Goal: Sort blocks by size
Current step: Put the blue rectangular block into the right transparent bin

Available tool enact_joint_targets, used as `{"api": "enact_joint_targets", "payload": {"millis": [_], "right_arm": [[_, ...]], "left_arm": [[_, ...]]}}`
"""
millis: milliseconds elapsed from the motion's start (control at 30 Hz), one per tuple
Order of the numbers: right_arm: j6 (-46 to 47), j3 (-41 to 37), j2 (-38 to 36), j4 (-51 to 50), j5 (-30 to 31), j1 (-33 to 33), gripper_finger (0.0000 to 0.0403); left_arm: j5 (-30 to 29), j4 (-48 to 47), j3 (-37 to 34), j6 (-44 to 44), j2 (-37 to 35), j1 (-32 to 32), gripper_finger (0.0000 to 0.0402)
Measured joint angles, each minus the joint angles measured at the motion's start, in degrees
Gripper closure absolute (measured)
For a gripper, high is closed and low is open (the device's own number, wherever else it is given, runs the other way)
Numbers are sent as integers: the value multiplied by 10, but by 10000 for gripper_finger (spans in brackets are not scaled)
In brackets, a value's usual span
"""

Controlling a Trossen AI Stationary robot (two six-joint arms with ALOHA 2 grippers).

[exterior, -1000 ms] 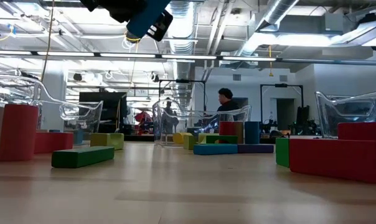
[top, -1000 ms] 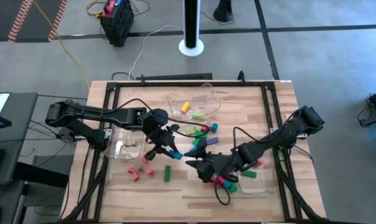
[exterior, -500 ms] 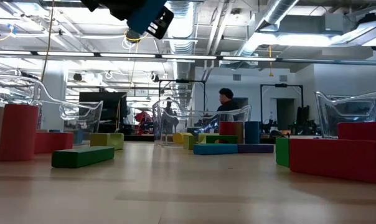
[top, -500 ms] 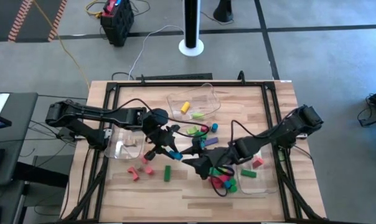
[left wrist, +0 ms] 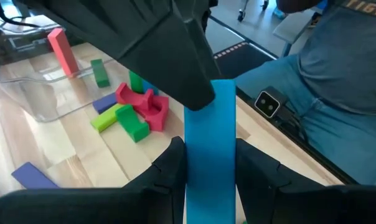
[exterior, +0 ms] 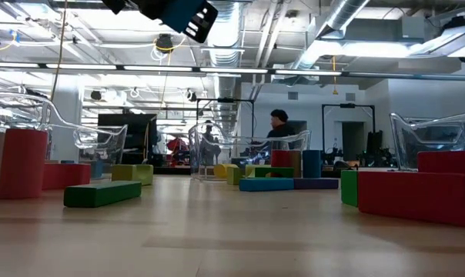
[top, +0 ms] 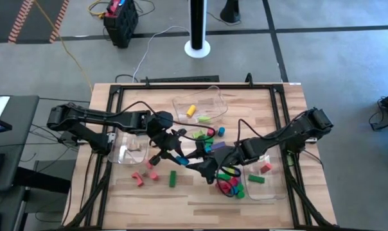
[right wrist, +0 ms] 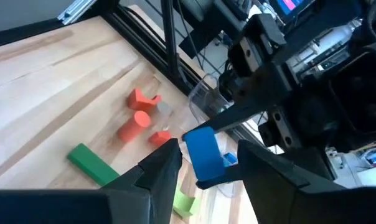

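Observation:
A blue bar (left wrist: 210, 124) hangs above the table's middle with my left gripper (left wrist: 210, 149) shut on it. A dark part of an arm shows at the top of the low view. My right gripper (right wrist: 206, 158) is open. Its fingers stand on either side of the bar's free end (right wrist: 203, 149), with a gap showing on each side. In the high view my left gripper (top: 175, 152) and my right gripper (top: 195, 162) meet over the middle. Other blocks lie on the table: red ones (top: 144, 173), a green bar (top: 172, 178), and a pink and green cluster (top: 230, 186). My left gripper pinches the blue bar by its two long sides (left wrist: 210, 186), at the end nearer the wrist, between its two fingers. The fingers come from the table's left, slanting down, and lie along the bar. The bar sticks out forward past the fingertips, clear of the table.
Three clear bins stand on the table. The far one (top: 210, 97) holds a yellow and a green block, the left one (top: 120, 154) is by my left arm, and the right one (top: 271, 187) holds a red and a green block. A person stands close beyond the table edge (left wrist: 337, 93).
My right gripper has barely moved, turning its wrist a little. Its fingers now stand about the free end of the blue bar. My left gripper has kept its place and its hold.

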Motion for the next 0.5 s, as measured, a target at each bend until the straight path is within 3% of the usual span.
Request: {"api": "enact_joint_targets", "payload": {"millis": [500], "right_arm": [[-13,0,0,8,-28,0,282]], "left_arm": [[14,18,0,-10,1,0,301]]}}
